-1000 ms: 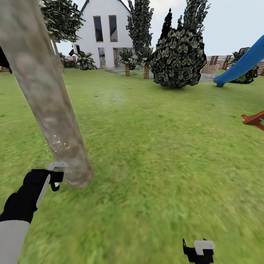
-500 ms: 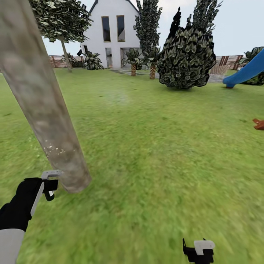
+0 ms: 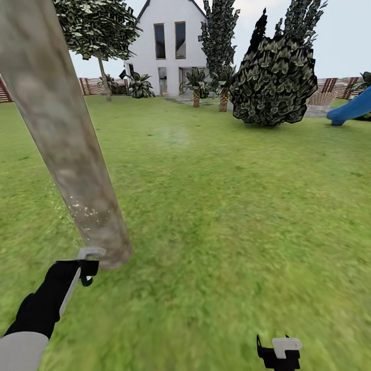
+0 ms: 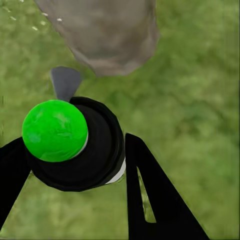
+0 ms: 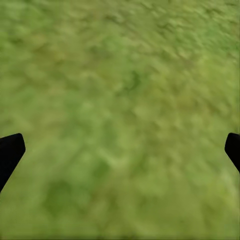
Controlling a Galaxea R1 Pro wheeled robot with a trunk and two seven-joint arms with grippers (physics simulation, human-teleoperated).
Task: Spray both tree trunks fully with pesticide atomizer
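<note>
A thick grey-brown tree trunk (image 3: pixel 67 144) leans across the left of the head view and meets the lawn close in front of me. Fine white pesticide specks (image 3: pixel 85 208) dot its lower part. My left gripper (image 3: pixel 85 267) hovers just before the trunk's base (image 4: pixel 107 35). It is shut on the pesticide atomizer (image 4: pixel 75 145), a black bottle with a green cap and a grey nozzle (image 4: pixel 65 82) that points at the trunk. My right gripper (image 3: pixel 279 353) hangs low at the right, open, with only grass between its fingertips (image 5: pixel 10 152). Far back by the fence stands a second leafy tree (image 3: pixel 98 26).
Green lawn (image 3: pixel 221 206) stretches ahead to a white house (image 3: pixel 170 46). A big dark shrub (image 3: pixel 275 77), short palms (image 3: pixel 196 85), tall dark columnar trees (image 3: pixel 219 31), a blue slide (image 3: pixel 353 108) and the slat fence (image 3: pixel 93 85) line the far side.
The whole head view has swung, so house and shrub sit further right and the red object at the right edge is gone. My left gripper with the atomizer stays at the trunk's base, slightly lower.
</note>
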